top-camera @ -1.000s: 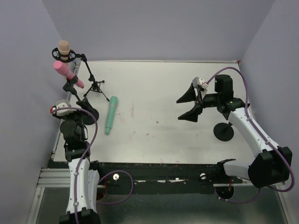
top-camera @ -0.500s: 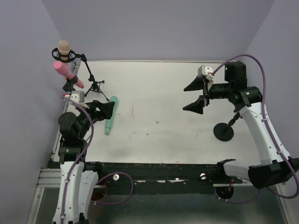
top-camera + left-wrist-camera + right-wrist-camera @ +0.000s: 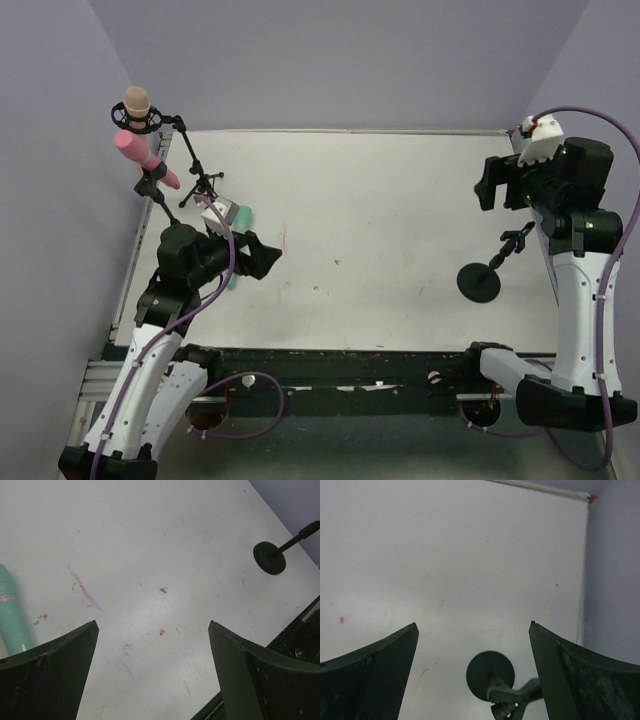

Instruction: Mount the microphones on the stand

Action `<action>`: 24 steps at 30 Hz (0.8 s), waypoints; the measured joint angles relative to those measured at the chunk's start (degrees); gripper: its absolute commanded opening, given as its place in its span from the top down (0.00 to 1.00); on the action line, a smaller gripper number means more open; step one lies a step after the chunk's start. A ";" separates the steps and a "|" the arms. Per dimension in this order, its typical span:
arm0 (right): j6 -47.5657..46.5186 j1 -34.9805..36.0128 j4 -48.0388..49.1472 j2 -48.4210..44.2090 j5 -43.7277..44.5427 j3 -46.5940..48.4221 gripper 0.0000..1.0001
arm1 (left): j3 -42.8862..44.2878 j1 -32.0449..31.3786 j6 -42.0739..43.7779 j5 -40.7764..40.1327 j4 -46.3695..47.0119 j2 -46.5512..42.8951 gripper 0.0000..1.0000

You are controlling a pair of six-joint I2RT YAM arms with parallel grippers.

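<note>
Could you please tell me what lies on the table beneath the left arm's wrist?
The teal-green microphone. From above, only its two ends show; the left arm covers its middle. The left gripper is open, fingers empty.

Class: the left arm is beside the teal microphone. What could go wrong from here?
The teal microphone sits outside the open left tool, beside one finger; closing here might miss it or roll it away. The left arm works near the stand holding the pink microphone; a swing could knock it.
</note>
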 measured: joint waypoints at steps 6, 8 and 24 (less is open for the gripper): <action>18.49 -6.21 -0.31 -0.76 17.35 -1.14 0.00 | -4.55 0.00 0.83 -0.28 1.27 -5.88 0.01; 23.26 -7.26 -0.66 -1.29 19.58 -1.51 0.00 | -5.35 0.00 0.92 -0.28 1.31 -7.54 0.01; 36.85 -9.20 -2.67 1.31 28.26 -11.43 0.26 | -5.38 0.00 0.96 -0.31 2.78 -10.36 0.01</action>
